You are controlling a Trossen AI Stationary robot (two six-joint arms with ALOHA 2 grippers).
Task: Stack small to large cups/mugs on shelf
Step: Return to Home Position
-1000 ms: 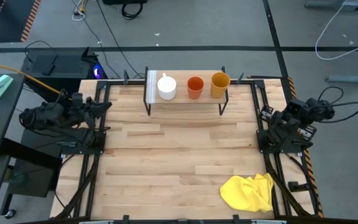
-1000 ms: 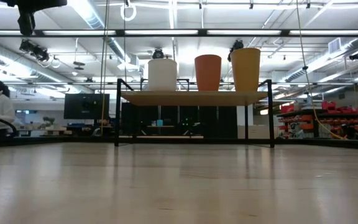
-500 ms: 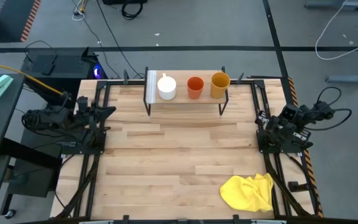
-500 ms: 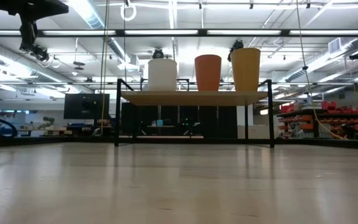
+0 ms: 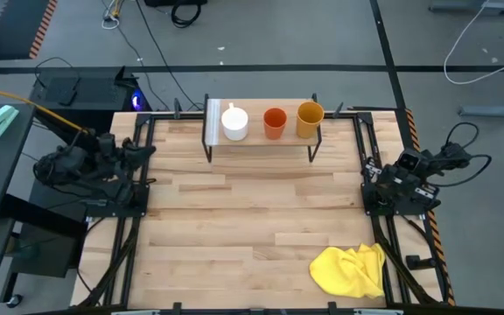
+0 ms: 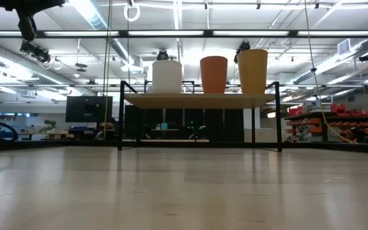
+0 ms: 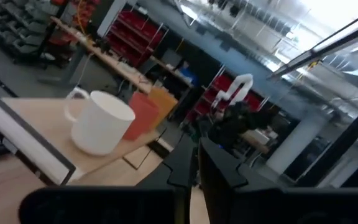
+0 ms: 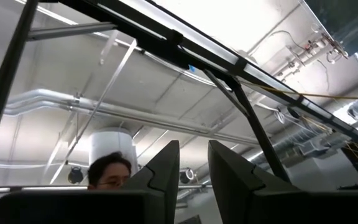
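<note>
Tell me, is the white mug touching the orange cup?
Apart. The low view shows a clear gap between the white mug and the orange cup.

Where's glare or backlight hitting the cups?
Low view: ceiling strip lights sit right behind the white mug, orange-red cup and yellow-orange cup on the shelf, backlighting them. High view: even light, no glare on them. Right wrist view: mostly bright ceiling.

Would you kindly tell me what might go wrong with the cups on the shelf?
The yellow cup stands near the end of the shelf; a knock might tip it off. The left gripper, beside the table, points toward the white mug; a stray swing could hit it. The right gripper waits opposite.
</note>
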